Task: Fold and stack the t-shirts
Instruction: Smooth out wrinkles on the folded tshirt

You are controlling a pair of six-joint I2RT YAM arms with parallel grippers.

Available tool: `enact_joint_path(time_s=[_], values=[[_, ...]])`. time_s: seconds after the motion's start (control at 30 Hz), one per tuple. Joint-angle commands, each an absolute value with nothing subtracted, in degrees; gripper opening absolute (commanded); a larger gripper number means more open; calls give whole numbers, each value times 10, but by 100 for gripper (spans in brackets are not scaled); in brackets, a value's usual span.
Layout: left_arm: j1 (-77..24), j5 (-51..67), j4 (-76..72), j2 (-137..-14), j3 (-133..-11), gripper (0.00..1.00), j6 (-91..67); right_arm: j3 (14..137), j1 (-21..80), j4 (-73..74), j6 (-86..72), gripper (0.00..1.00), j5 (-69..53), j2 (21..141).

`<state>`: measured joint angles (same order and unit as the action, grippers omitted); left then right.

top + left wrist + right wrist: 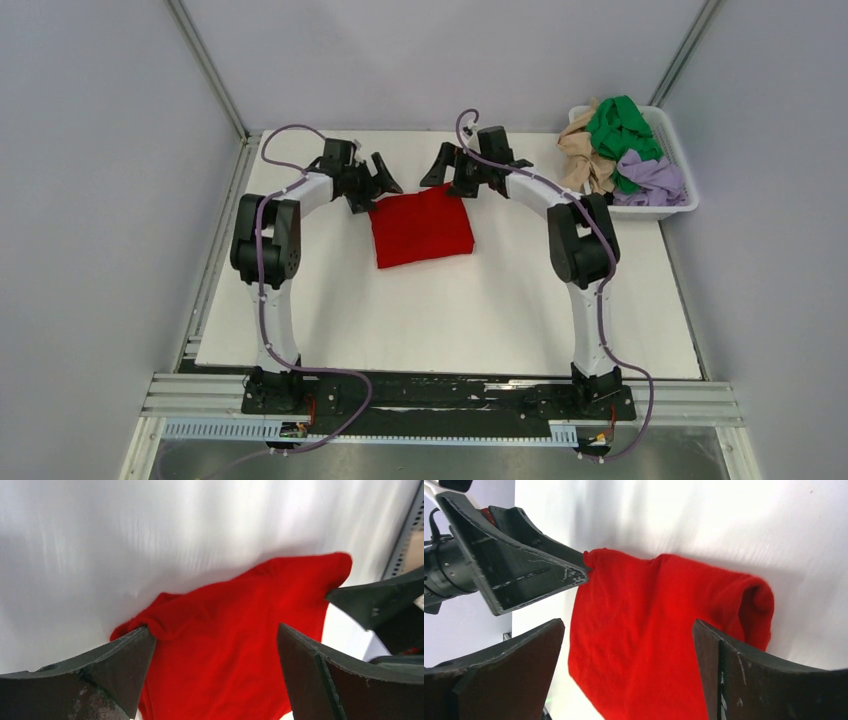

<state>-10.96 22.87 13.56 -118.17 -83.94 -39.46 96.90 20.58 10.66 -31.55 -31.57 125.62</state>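
basket (pixel 660 211): white plastic, set at the desk's far right corner | desk (pixel 450 320): surfaced in white

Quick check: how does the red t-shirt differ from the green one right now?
The red t-shirt lies on the table; the green t-shirt sits in the white basket. The red one is folded into a flat, squarish packet; the green one is crumpled. The red one lies alone; the green one is heaped with the beige t-shirt and lavender t-shirt. Both are plain cloth.
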Motion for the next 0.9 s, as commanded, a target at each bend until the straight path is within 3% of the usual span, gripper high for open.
enact_joint_path(time_s=[0.0,0.27,0.53,0.7,0.87], values=[[-112,211,115,-1248,-900,100,-420,1025,195,74,-334,100,-311,1311],[-112,186,150,-1263,-896,100,-420,1014,185,77,-359,100,-310,1361],[-115,149,187,-1132,-885,100,-383,990,187,89,-325,100,-309,1239],[-125,149,175,-991,-786,100,-383,866,205,56,-334,100,-344,1118],[-150,193,123,-945,-706,100,-406,728,227,-35,-388,100,-368,1048]])
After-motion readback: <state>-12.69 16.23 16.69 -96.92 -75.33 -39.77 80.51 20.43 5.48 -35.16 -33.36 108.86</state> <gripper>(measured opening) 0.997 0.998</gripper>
